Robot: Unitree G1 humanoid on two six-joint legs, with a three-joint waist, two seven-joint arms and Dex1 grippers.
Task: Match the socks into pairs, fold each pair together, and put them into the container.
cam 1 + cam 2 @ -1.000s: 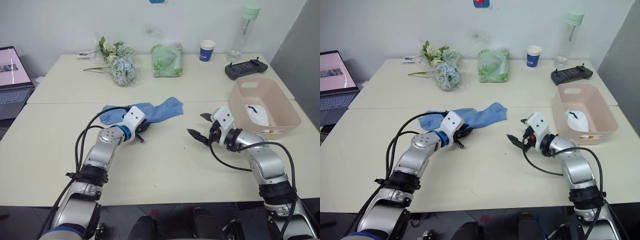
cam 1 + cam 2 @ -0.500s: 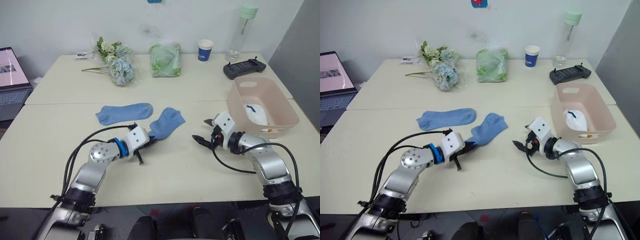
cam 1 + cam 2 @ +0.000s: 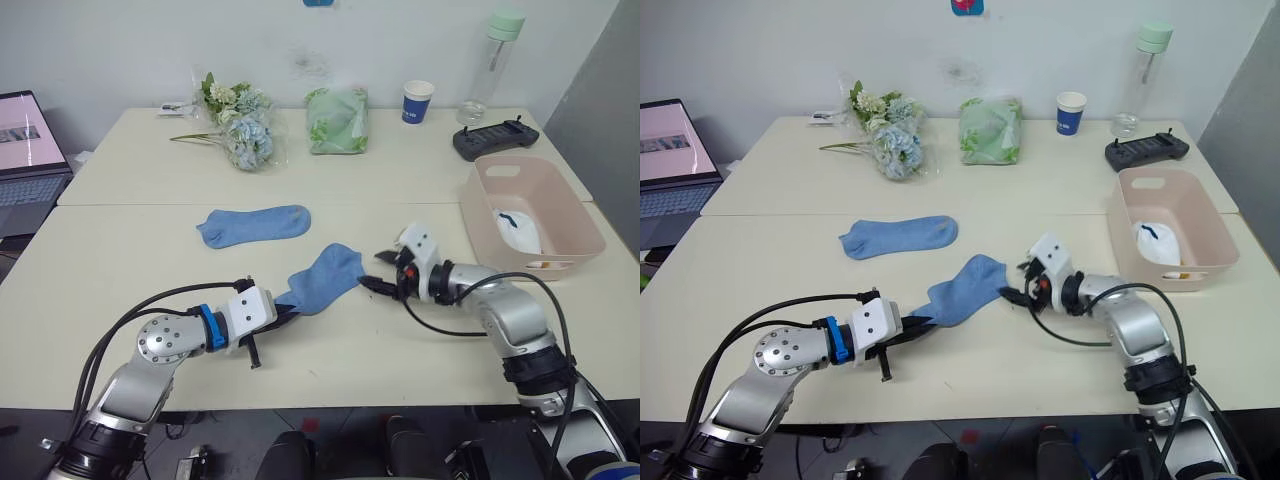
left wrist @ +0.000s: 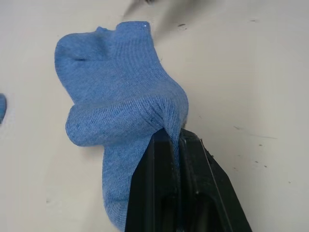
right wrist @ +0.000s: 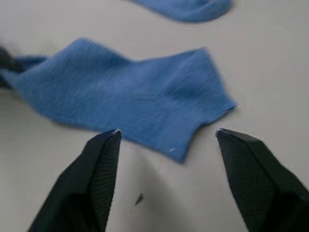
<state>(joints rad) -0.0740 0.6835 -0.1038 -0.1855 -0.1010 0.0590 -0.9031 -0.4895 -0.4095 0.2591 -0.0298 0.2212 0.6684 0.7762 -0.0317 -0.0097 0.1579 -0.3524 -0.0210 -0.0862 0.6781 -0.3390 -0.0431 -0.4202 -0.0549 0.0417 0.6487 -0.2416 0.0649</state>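
My left gripper (image 3: 279, 314) is shut on one end of a light blue sock (image 3: 322, 280), which lies stretched away from it on the table. The cloth is bunched between the two black fingers (image 4: 159, 159). My right gripper (image 3: 379, 273) is open at that sock's other end, its fingertips (image 5: 107, 145) low over the table on either side of the cuff edge (image 5: 193, 125). A second light blue sock (image 3: 255, 223) lies flat farther back on the left. The pink container (image 3: 478, 210) stands at the right with a white sock (image 3: 520, 232) inside.
Along the table's far side are a flower bunch (image 3: 240, 130), a green bundle in clear plastic (image 3: 337, 120), a paper cup (image 3: 418, 100), a bottle (image 3: 497, 60) and a black controller (image 3: 495, 138). A laptop (image 3: 25, 140) sits at the far left.
My left gripper has pulled its blue sock off the other one, toward the near edge. My right gripper has moved left to the sock's cuff end.
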